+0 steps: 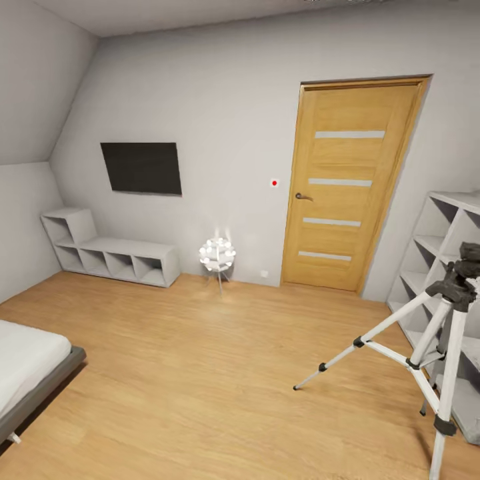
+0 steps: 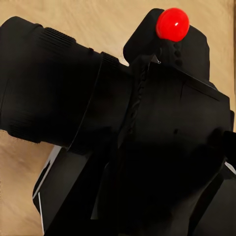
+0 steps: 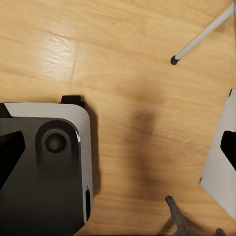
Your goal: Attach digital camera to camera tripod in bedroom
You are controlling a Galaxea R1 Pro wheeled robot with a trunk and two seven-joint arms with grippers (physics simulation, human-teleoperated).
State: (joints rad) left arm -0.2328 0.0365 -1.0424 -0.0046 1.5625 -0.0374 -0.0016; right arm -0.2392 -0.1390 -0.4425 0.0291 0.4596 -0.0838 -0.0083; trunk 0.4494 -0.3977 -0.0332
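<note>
Beside the cube shelf [image 1: 460,220], silver-legged camera tripod [image 1: 427,347]; matte digital camera [image 2: 147,147] fills left wrist view; claw states unclear.

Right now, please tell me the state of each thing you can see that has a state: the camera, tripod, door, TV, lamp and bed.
digital camera: off the tripod, close before the left wrist camera, above the wood floor.
camera tripod: standing upright, legs spread, no camera on its head.
door: closed.
TV: screen dark.
lamp: lit, standing on the floor.
bed: white mattress bare.
</note>
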